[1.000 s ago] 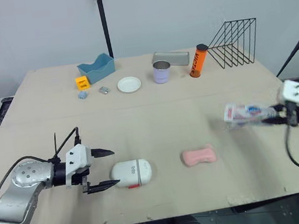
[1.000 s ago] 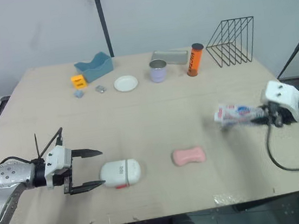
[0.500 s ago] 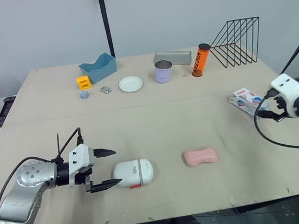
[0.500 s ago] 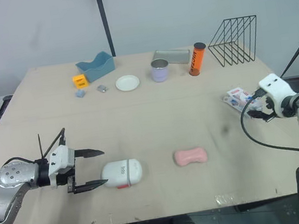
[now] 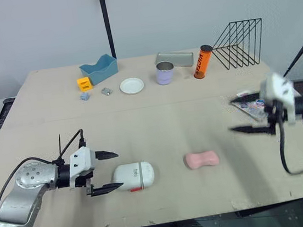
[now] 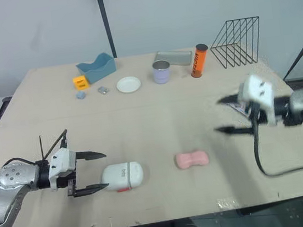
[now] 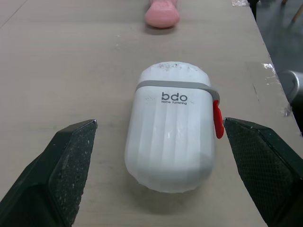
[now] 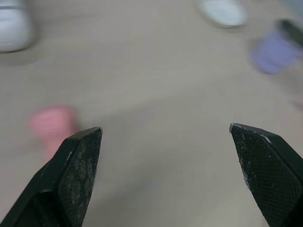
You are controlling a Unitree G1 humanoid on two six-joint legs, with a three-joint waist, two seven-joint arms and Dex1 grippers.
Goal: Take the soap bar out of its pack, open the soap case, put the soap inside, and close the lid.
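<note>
**Slip and Collision Hazards at the Case and Soap**

Hazards, by judgement:
- The left gripper (image 5: 116,169) is open wide, one finger on each side of the near end of the case (image 5: 133,176), with neither pad touching it. The shell is smooth and rounded. A closure this close to the end may squeeze the case out and send it sliding toward the soap (image 5: 202,159).
- The red latch (image 7: 217,119) sits on one flank of the case. A finger landing on it may block the lid.
- The soap lies bare on the table (image 5: 168,117), just right of the case and apart from it. A hard or off-centre pinch may let it slip.
- The empty pack (image 5: 250,107) lies beside the right gripper (image 5: 232,116), near the table's right edge. A wide swing may sweep it off.

Pose:
- The left forearm lies low over the table, fingers level and pointing toward the case.
- The right arm reaches in from the right edge. Its fingers are spread and empty, aimed toward the centre and well short of the soap.
</note>
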